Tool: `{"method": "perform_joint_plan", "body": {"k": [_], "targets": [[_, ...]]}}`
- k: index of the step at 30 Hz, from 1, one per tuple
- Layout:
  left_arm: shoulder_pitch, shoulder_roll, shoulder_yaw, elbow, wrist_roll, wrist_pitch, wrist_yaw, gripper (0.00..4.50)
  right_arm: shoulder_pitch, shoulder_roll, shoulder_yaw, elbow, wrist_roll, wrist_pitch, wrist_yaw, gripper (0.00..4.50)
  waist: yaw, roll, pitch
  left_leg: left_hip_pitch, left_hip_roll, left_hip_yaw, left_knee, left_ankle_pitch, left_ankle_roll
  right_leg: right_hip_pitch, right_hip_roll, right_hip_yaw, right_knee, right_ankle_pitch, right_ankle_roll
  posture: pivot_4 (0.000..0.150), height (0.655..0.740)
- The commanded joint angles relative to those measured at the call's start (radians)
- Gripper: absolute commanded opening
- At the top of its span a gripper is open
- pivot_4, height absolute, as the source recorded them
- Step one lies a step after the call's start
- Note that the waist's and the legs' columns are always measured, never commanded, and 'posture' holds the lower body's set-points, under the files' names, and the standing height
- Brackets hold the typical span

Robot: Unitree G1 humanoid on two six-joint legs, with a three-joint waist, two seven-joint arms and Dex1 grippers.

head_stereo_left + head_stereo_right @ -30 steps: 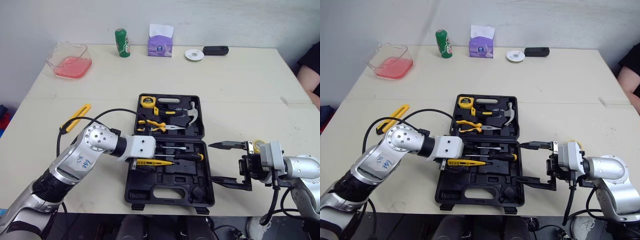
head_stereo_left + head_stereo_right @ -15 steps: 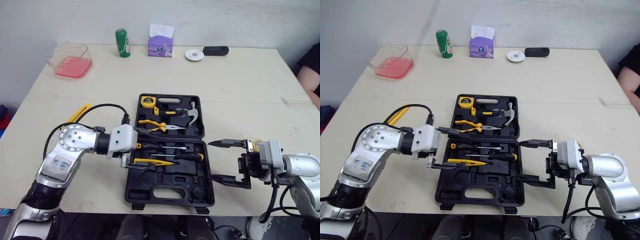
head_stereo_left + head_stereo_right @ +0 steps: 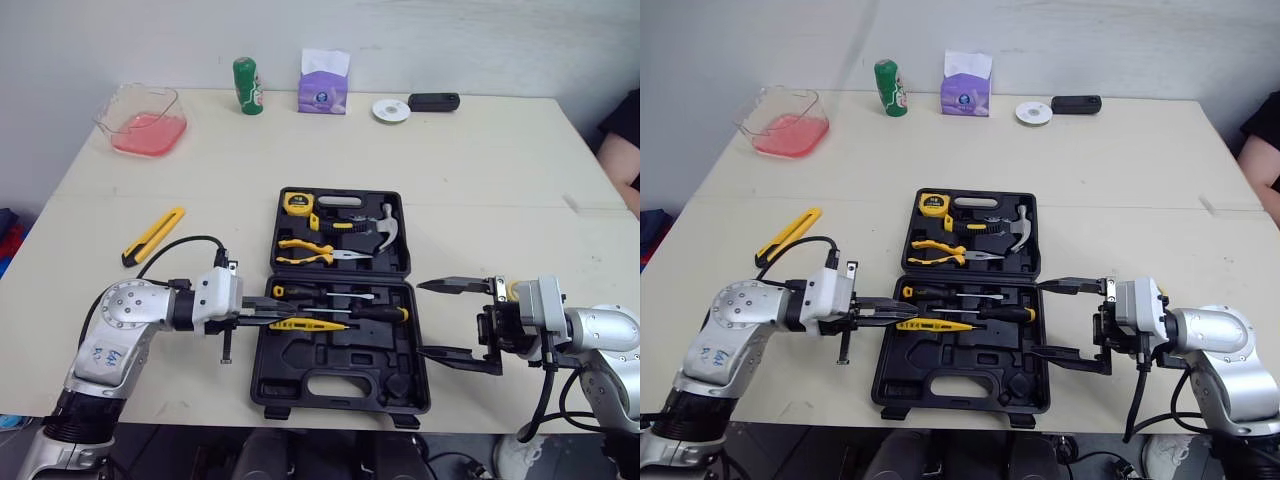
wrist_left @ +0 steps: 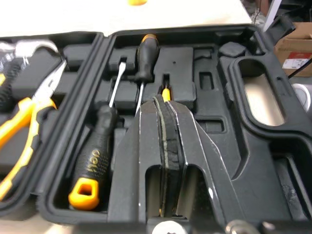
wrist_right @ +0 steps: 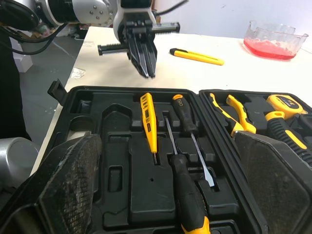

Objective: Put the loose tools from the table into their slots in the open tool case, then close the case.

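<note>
Left eye view notes: tool case lay open and flat at the near middle of the table. Lid not yet closed.

Count of tools seated in the case:
- one tape measure
- one pair of pliers
- one hammer
- two screwdrivers
- one yellow tester pen

Several recesses in the near half sat empty.

One loose tool remained on the table: a yellow utility knife, well apart from the case on the robot's left.

Left gripper had its fingers pressed together with nothing between them. Its tip was over the case's left edge, just short of the tester pen. Right gripper was spread wide and empty, just beside the case's right edge.

Judgement: most of the stowing looked done. What was left was the knife, then the lid.
</note>
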Motion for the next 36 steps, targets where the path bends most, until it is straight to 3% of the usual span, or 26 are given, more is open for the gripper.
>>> {"method": "perform_joint_plan", "body": {"k": [1, 15, 28, 36], "targets": [[0.004, -0.007, -0.046, -0.005, 0.038, -0.011, 0.006, 0.03, 0.002, -0.002, -0.021, -0.017, 0.008, -0.017, 0.002, 4.50, 0.000, 0.000, 0.000, 0.000, 0.000, 0.000, 0.000, 0.000, 0.000, 0.000, 0.000, 0.000, 0.000, 0.000, 0.000, 0.150, 0.7400], [0.011, -0.057, -0.097, 0.049, 0.082, -0.044, 0.041, 0.03, 0.019, -0.001, -0.024, -0.025, 0.006, -0.023, -0.007, 4.50, 0.000, 0.000, 0.000, 0.000, 0.000, 0.000, 0.000, 0.000, 0.000, 0.000, 0.000, 0.000, -0.001, 0.000, 0.000, 0.150, 0.7400], [0.002, -0.051, -0.144, 0.087, 0.142, 0.075, 0.094, 0.03, 0.011, -0.003, -0.020, -0.023, 0.008, -0.019, -0.005, 4.50, 0.002, 0.001, -0.001, 0.001, 0.000, 0.000, 0.000, 0.000, 0.000, 0.001, -0.001, 0.000, -0.001, 0.000, 0.000, 0.150, 0.7400], [-0.004, -0.086, -0.118, 0.044, 0.079, 0.035, 0.072, 0.03, 0.012, -0.008, -0.022, -0.030, 0.012, -0.010, -0.009, 4.50, 0.003, 0.003, -0.002, 0.001, 0.000, 0.000, 0.000, 0.000, 0.000, 0.001, -0.001, 0.000, 0.000, 0.000, -0.001, 0.150, 0.7400]]}}
